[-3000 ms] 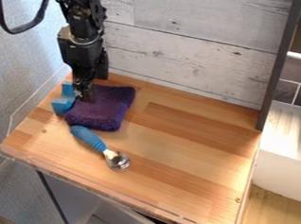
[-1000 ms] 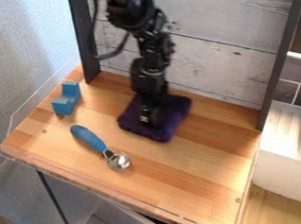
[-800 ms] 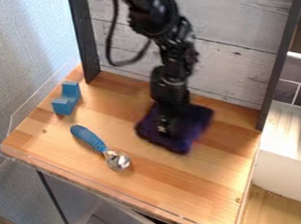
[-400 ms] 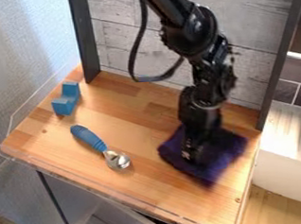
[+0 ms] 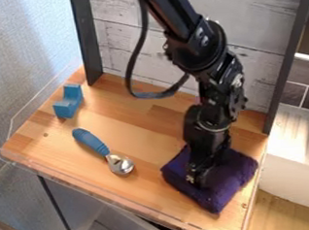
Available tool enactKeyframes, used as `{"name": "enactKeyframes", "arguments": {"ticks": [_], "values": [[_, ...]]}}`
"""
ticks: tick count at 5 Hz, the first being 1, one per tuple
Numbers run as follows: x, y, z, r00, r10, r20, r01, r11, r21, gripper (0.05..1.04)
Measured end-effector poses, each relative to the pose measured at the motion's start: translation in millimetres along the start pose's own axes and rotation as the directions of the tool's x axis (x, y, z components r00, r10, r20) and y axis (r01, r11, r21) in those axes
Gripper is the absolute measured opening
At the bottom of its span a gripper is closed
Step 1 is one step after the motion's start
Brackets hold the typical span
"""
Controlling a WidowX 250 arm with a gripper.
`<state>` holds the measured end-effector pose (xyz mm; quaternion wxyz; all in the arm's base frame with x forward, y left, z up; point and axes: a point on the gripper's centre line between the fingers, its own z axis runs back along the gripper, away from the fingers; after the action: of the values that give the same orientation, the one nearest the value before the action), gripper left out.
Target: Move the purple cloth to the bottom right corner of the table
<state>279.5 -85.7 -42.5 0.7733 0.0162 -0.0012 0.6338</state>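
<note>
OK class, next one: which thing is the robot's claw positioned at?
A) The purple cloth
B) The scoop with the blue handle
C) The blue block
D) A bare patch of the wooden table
A. The claw is down at the purple cloth, while the blue block and the scoop lie farther to the left in the picture.

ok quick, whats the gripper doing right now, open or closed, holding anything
Gripper: down on the purple cloth; open or closed, and whether it grips the cloth, cannot be told.
</note>
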Motion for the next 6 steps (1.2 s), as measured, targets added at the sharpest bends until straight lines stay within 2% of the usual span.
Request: {"name": "enactKeyframes", "arguments": {"ticks": [1,2,4,5,6], "values": [[3,12,-1,0.999,-0.015,0.037,0.015,1.000,-0.002,1.001],[3,25,1,1.000,-0.007,0.029,0.007,1.000,0.007,1.001],[2,26,18,0.999,-0.032,0.044,0.034,0.999,-0.033,1.001],[1,16,40,0.998,-0.042,0.036,0.046,0.994,-0.103,1.000],[5,11,71,0.998,-0.027,0.052,0.037,0.981,-0.192,1.000]]}}
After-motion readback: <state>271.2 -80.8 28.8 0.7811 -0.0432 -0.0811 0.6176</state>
